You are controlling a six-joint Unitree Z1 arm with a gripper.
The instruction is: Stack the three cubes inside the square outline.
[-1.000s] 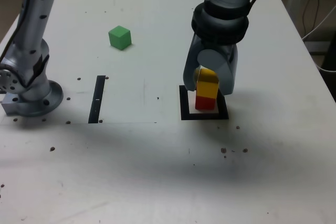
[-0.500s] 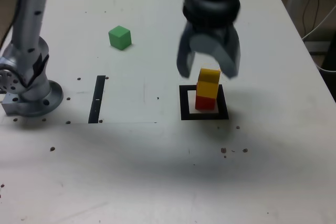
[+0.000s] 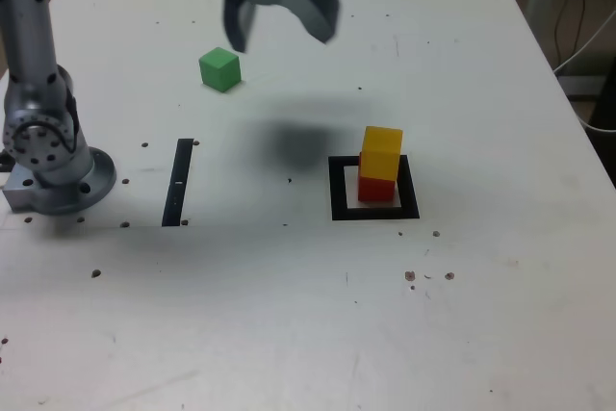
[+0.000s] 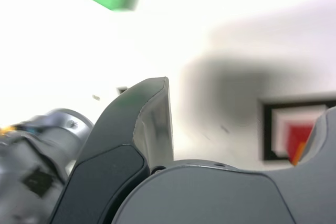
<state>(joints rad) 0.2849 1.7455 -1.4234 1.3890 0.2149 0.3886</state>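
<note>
hand point(image 3: 279, 31) spread wide, empty, touching nothing

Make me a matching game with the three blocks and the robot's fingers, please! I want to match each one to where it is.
Things:
1. red cube
2. yellow cube
3. green cube
4. fingers

Places:
A. alone on the table, away from the square outline
B. up in the air, spread apart, holding nothing
C. on top of another cube
D. at the bottom, inside the square outline

Pairs: 1-D, 2-C, 3-A, 4-B
</note>
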